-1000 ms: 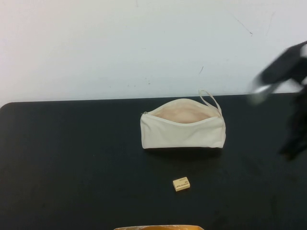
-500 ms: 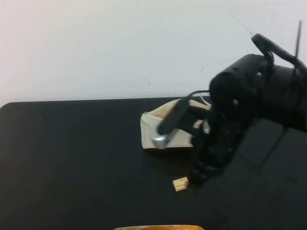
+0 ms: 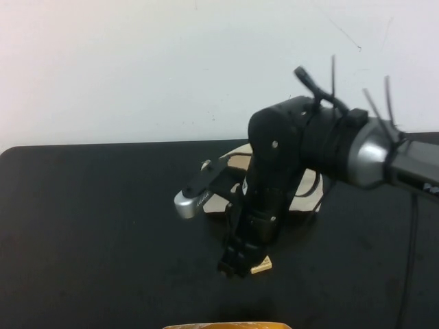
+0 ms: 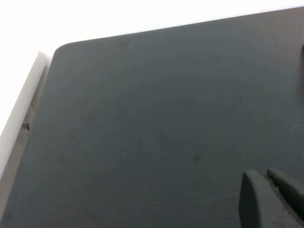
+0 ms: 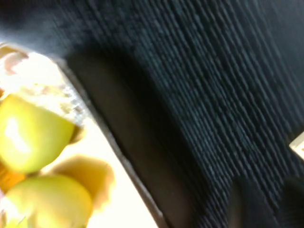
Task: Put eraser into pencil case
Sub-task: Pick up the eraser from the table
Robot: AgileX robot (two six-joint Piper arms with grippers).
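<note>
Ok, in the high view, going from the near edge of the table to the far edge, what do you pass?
Right gripper with the eraser beside it, not yet grasped → pencil case, mostly hidden behind the right arm. Left gripper is outside that view, over bare table.

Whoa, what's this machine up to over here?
The robot's right arm has reached over the black table and lowered its right gripper right beside a tiny tan eraser, which lies on the table, not yet picked up. Behind the arm sits a cream pencil case, mostly hidden by it. The left gripper hangs over a bare part of the table, away from both, doing nothing.
</note>
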